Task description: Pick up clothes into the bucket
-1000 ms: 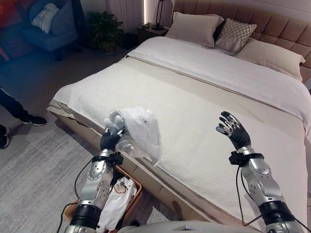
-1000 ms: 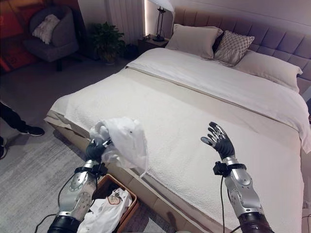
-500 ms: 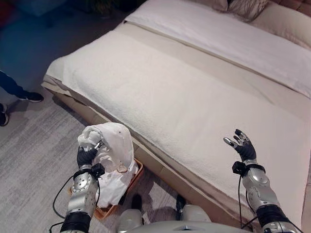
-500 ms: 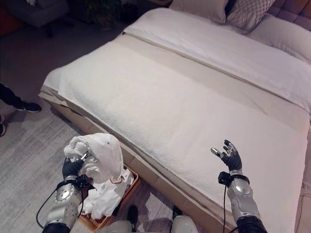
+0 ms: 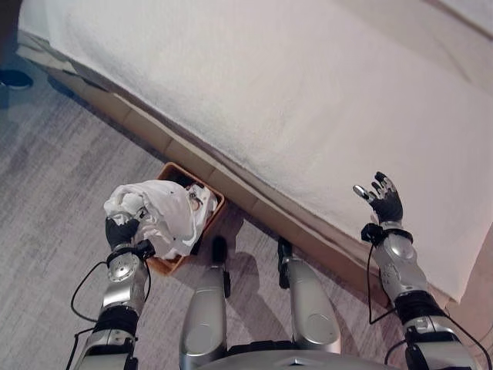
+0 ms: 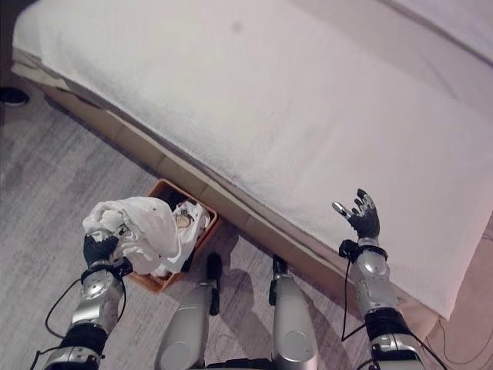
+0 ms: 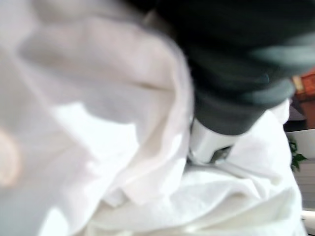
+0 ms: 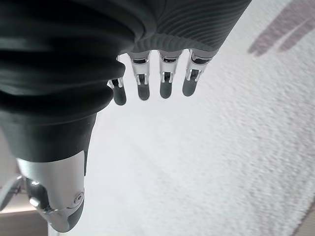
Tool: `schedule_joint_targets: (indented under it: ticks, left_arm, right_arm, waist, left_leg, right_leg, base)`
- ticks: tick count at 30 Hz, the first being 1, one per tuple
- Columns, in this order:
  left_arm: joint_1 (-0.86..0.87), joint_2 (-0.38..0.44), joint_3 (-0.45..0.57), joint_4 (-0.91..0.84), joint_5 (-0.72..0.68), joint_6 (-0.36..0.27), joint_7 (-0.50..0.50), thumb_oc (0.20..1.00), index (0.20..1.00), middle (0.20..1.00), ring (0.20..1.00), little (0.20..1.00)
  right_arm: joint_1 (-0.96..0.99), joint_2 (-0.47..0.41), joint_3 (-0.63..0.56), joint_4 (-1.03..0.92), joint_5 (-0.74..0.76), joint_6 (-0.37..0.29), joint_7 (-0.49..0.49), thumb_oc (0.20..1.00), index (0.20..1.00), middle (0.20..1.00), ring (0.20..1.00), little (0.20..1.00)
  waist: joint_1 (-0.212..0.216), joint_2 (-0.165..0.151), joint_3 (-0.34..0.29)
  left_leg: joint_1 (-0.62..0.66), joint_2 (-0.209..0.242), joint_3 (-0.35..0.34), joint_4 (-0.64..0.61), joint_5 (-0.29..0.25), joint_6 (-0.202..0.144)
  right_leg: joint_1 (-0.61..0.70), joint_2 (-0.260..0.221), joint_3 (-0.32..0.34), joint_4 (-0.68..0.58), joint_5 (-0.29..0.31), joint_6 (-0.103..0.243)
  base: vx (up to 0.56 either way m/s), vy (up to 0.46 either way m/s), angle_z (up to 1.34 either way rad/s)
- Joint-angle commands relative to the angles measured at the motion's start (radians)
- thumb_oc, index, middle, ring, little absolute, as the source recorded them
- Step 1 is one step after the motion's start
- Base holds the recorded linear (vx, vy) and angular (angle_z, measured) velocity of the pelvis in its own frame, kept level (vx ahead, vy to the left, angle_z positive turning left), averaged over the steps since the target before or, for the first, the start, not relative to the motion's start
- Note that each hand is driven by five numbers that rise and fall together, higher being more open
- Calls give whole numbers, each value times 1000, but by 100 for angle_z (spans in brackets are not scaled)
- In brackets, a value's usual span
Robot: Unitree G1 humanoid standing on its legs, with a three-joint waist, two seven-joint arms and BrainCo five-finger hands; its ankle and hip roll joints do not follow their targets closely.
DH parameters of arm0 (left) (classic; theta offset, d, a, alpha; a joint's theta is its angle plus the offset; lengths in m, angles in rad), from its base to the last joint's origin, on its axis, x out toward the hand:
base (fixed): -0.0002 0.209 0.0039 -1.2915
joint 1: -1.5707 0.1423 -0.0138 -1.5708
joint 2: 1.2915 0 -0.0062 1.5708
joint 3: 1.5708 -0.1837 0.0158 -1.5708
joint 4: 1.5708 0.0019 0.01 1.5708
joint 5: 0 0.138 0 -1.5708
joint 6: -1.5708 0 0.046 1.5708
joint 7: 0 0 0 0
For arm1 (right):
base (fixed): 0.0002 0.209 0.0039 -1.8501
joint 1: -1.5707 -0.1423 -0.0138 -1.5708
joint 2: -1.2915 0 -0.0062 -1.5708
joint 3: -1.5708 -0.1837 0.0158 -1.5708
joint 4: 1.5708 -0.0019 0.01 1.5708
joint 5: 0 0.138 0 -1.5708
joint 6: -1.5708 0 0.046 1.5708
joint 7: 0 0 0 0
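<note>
Beside the white-covered bed (image 5: pixel 323 92), over grey carpet, my left hand (image 5: pixel 121 231) clutches a bunched white garment (image 5: pixel 158 216) just above the brown basket (image 6: pixel 158 190) to drop it there, while my right hand (image 5: pixel 383 202) hangs open, empty, over the bed's edge.

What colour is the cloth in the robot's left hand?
White cloth, clearest in the left eye view, clutched in the left hand.

- Bed (image 5: pixel 308 85): wide, dressed in a white textured cover, taking the upper span of my head view.
- Bed base (image 5: pixel 146 127): tan padded panels along the near edge (below the cover's overhang).
- Carpet (image 5: pixel 54 177): grey, streaked, beside the bed.
- Dark shoe (image 5: pixel 14 78): a person's, far corner.
</note>
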Motion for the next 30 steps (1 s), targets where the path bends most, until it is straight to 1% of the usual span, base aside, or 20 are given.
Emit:
schedule_joint_targets:
  ticks: [1,2,6,12,13,14,15,16,18,21,22,23,25,28,30]
  left_arm:
    - [-2,61,5,1,25,-61,53,200,200,200,200,200]
    - [-24,70,-4,11,24,-60,66,200,200,200,200,200]
    - [-63,94,-7,30,-28,-60,86,200,200,200,200,200]
    - [-115,134,-10,-11,-64,-61,122,200,200,200,200,200]
    - [-128,139,-4,-16,-91,-59,134,272,272,272,272,272]
    - [-132,140,-3,-17,-92,-60,134,297,297,297,297,297]
    - [-131,141,0,-29,-110,-58,137,407,407,407,407,407]
    - [-135,142,-2,-39,-118,-58,143,467,467,467,467,467]
    - [-143,148,14,-59,-146,-55,163,200,200,200,200,200]
    - [-144,148,25,-61,-159,-54,180,209,209,209,209,209]
    - [-143,154,35,-63,-160,-54,193,485,485,485,485,485]
    - [-143,155,40,-63,-162,-52,200,1000,1000,1000,1000,1000]
    - [-146,162,51,-58,-164,-49,219,1000,1000,1000,1000,1000]
    - [-141,168,66,-68,-132,-45,257,1000,1000,1000,1000,1000]
    - [-139,165,69,-67,-128,-42,260,1000,1000,1000,1000,1000]
  right_arm:
    - [14,-50,17,-66,-22,-76,-63,1000,1000,1000,1000,1000]
    - [0,-55,23,-56,-32,-77,-83,1000,1000,1000,1000,1000]
    - [1,-54,31,-32,-21,-87,-125,1000,1000,1000,1000,1000]
    - [14,-46,31,-8,-10,-89,-162,1000,1000,1000,1000,1000]
    - [23,-56,35,-10,-7,-85,-158,1000,1000,1000,1000,1000]
    - [19,-56,33,-11,-6,-86,-158,1000,1000,1000,1000,1000]
    - [27,-62,31,-19,-2,-86,-159,1000,1000,1000,1000,1000]
    - [28,-66,28,-23,6,-88,-165,1000,1000,1000,1000,1000]
    - [32,-72,11,-44,26,-93,-180,1000,1000,1000,1000,1000]
    - [35,-73,6,-57,33,-95,-184,1000,1000,1000,1000,1000]
    - [36,-75,2,-67,39,-96,-186,1000,1000,1000,1000,1000]
    - [39,-74,0,-79,40,-97,-187,1000,1000,1000,1000,1000]
    - [44,-74,-1,-85,40,-96,-188,1000,1000,1000,1000,1000]
    - [51,-66,-1,-97,41,-97,-187,1000,1000,1000,1000,1000]
    - [53,-63,-1,-96,40,-97,-187,1000,1000,1000,1000,1000]
  waist:
    - [-2,-19,-15]
    - [-6,-19,-1]
    - [-21,-18,0]
    - [-34,-23,0]
    - [-36,-27,0]
    - [-37,-27,0]
    - [-37,-27,0]
    - [-37,-28,0]
    - [-39,-33,0]
    - [-41,-36,0]
    - [-41,-37,0]
    - [-42,-39,0]
    - [-43,-42,0]
    - [-43,-46,0]
    - [-44,-46,0]
  left_leg:
    - [-80,-18,-24,160,-82,46]
    - [-125,-21,-27,202,-92,49]
    - [-287,-26,-34,309,-113,48]
    - [-467,-27,-39,373,-110,40]
    - [-486,-26,-47,399,-146,37]
    - [-507,-26,-44,391,-113,39]
    - [-508,-26,-48,411,-151,38]
    - [-527,-26,-49,421,-152,38]
    - [-571,-28,-52,444,-160,40]
    - [-590,-26,-52,459,-165,42]
    - [-600,-24,-51,466,-169,43]
    - [-607,-25,-51,472,-171,45]
    - [-612,-21,-49,474,-173,46]
    - [-611,-24,-49,470,-174,47]
    - [-607,-23,-48,465,-173,47]
  right_leg:
    - [-9,-9,9,52,-14,14]
    - [-49,-9,12,92,-24,10]
    - [-202,-6,20,198,-51,0]
    - [-384,-14,15,276,-61,-5]
    - [-403,-11,16,302,-93,0]
    - [-423,-14,12,292,-64,-6]
    - [-426,-11,17,317,-99,0]
    - [-443,-12,16,326,-101,-1]
    - [-489,-13,13,349,-105,-1]
    - [-509,-12,15,355,-106,-1]
    - [-519,-10,17,361,-106,0]
    - [-524,-8,19,363,-107,-1]
    - [-529,-9,19,363,-109,-1]
    - [-529,-9,19,352,-103,-1]
    - [-526,-9,19,346,-100,0]
  base:
    - [-85,17,2]
    - [-95,32,0]
    - [-83,28,-1]
    - [-54,11,3]
    - [-20,8,4]
    - [73,11,5]
    - [-3,8,5]
    - [78,0,4]
    - [0,0,0]
    - [0,10,-1]
    - [10,30,-1]
    - [12,38,-1]
    - [0,0,0]
    - [0,0,0]
    - [0,0,0]
